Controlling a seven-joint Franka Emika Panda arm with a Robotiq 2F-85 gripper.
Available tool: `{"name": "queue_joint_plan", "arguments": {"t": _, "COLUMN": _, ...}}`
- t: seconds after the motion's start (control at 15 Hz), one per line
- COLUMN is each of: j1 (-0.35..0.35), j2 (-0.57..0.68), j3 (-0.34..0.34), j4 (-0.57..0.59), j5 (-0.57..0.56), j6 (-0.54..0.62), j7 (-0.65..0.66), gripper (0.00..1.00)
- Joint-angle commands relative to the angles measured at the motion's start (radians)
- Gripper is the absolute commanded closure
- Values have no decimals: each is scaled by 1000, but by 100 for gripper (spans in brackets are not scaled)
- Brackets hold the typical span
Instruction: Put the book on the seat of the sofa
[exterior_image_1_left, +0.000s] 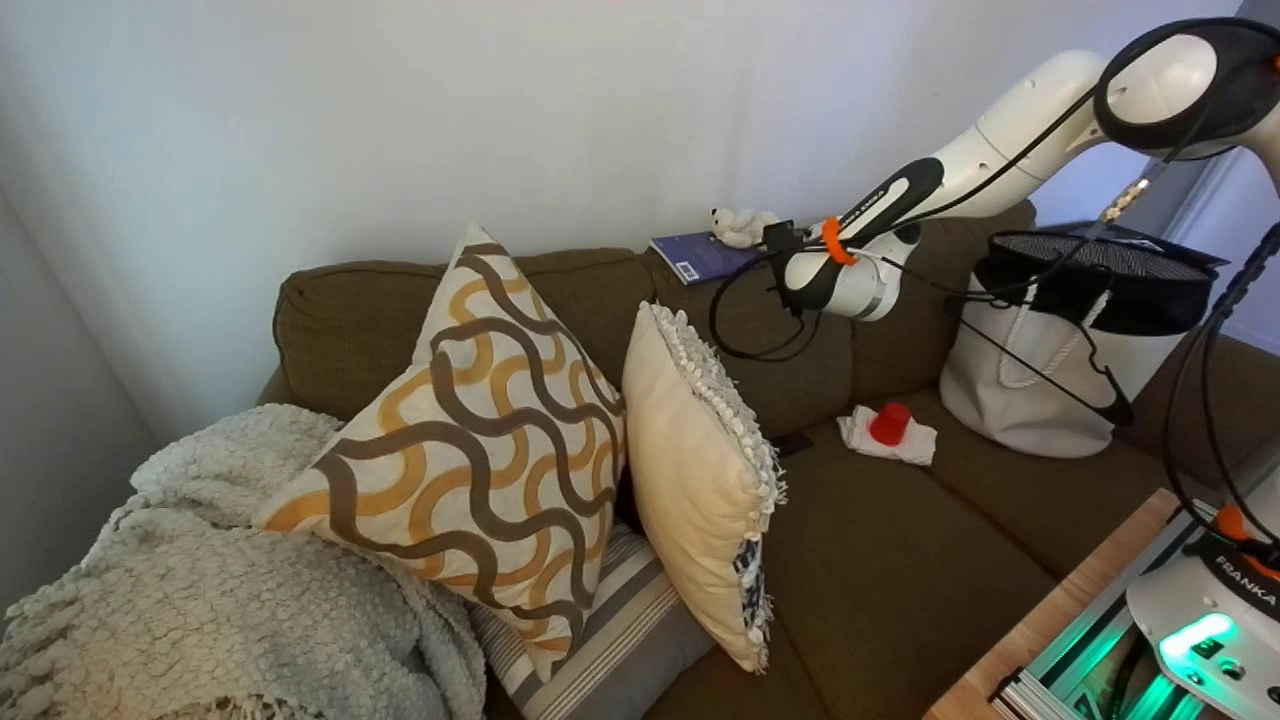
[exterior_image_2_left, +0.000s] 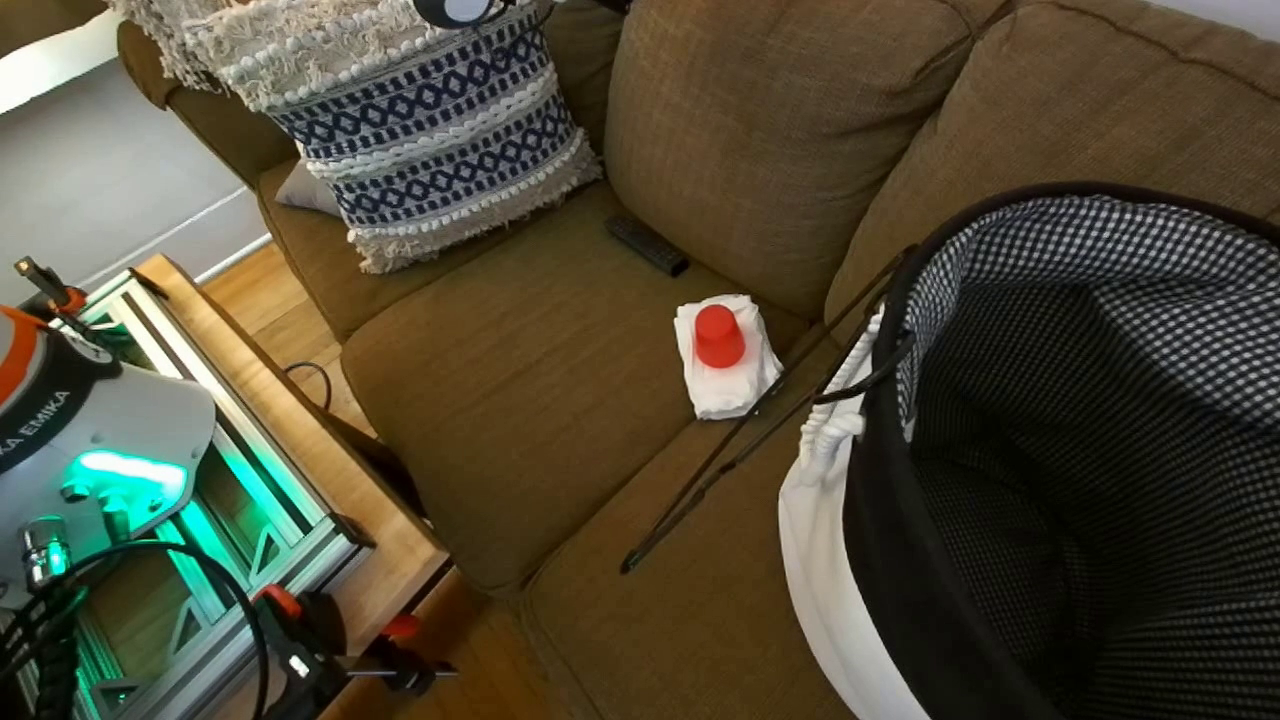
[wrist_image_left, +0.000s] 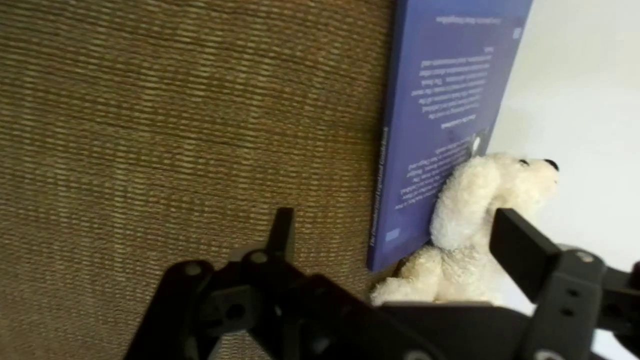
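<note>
The blue-purple book (exterior_image_1_left: 700, 258) lies on top of the sofa's backrest by the wall. It also shows in the wrist view (wrist_image_left: 450, 75), spine toward the brown fabric. A white plush animal (wrist_image_left: 465, 210) leans on the book's near end and covers part of it; it also shows in an exterior view (exterior_image_1_left: 738, 228). My gripper (wrist_image_left: 395, 215) is open and holds nothing. In the wrist view, its fingers appear on either side of the book's end and the plush; their exact distance is unclear. The brown sofa seat (exterior_image_2_left: 520, 370) shows in both exterior views (exterior_image_1_left: 870, 540).
A red cup (exterior_image_2_left: 719, 337) stands on a folded white cloth (exterior_image_2_left: 730, 390) on the seat, near a remote (exterior_image_2_left: 647, 246). A large basket (exterior_image_2_left: 900, 560) with a black hanger (exterior_image_2_left: 690, 505) stands on the seat. Cushions (exterior_image_1_left: 500, 430) and a fleece blanket (exterior_image_1_left: 220, 590) fill one end.
</note>
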Motion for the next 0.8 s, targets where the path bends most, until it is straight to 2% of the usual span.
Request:
{"name": "queue_joint_plan", "arguments": {"t": 0.0, "j1": -73, "j2": 66, "j3": 65, "j4": 76, "j5": -105, "j6": 35, "j7": 71, "gripper": 0}}
{"name": "queue_joint_plan", "arguments": {"t": 0.07, "j1": -141, "j2": 73, "j3": 129, "j4": 81, "j5": -199, "j6": 13, "j7": 127, "gripper": 0}}
{"name": "queue_joint_plan", "arguments": {"t": 0.13, "j1": -34, "j2": 42, "j3": 36, "j4": 53, "j5": -83, "j6": 32, "j7": 61, "gripper": 0}}
{"name": "queue_joint_plan", "arguments": {"t": 0.27, "j1": -90, "j2": 53, "j3": 86, "j4": 66, "j5": -161, "j6": 31, "j7": 107, "gripper": 0}}
{"name": "queue_joint_plan", "arguments": {"t": 0.4, "j1": -101, "j2": 83, "j3": 91, "j4": 92, "j5": -167, "j6": 17, "j7": 117, "gripper": 0}}
{"name": "queue_joint_plan", "arguments": {"t": 0.53, "j1": -102, "j2": 65, "j3": 90, "j4": 67, "j5": -168, "j6": -24, "j7": 109, "gripper": 0}}
{"name": "queue_joint_plan", "arguments": {"t": 0.6, "j1": -95, "j2": 62, "j3": 89, "j4": 71, "j5": -163, "j6": 9, "j7": 104, "gripper": 0}}
{"name": "queue_joint_plan", "arguments": {"t": 0.73, "j1": -95, "j2": 65, "j3": 90, "j4": 71, "j5": -162, "j6": -3, "j7": 102, "gripper": 0}}
